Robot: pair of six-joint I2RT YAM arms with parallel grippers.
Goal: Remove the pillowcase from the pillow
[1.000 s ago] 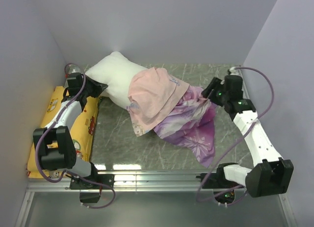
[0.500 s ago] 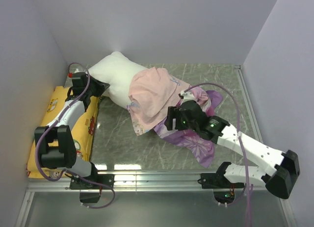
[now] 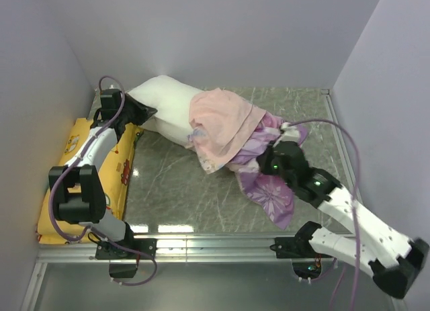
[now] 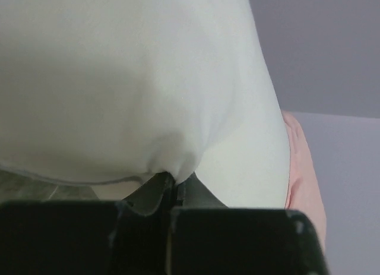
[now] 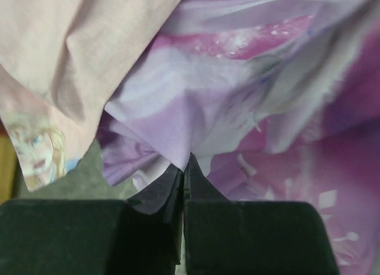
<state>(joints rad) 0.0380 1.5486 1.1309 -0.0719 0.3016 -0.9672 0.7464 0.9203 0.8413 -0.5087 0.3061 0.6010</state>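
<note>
The white pillow (image 3: 164, 106) lies at the back left, its right part still inside the pillowcase (image 3: 225, 126). The pillowcase is turned back pale pink over the pillow, and its purple printed part (image 3: 269, 190) trails toward the front right. My left gripper (image 3: 142, 114) is shut on the pillow's left end; in the left wrist view white fabric (image 4: 136, 97) is pinched at the gripper (image 4: 173, 179). My right gripper (image 3: 263, 164) is shut on a fold of the purple pillowcase (image 5: 178, 132), pinched at the gripper (image 5: 186, 161) in the right wrist view.
A yellow cushion (image 3: 74, 150) printed with vehicles lies along the left wall under the left arm. Grey walls close in the marbled table (image 3: 175, 190) at left, back and right. A metal rail (image 3: 201, 242) runs along the near edge.
My right gripper has moved a short way left and toward the front over the purple fabric and closed on it. The pillow and case have shifted slightly right and back; the left gripper keeps its grip.
</note>
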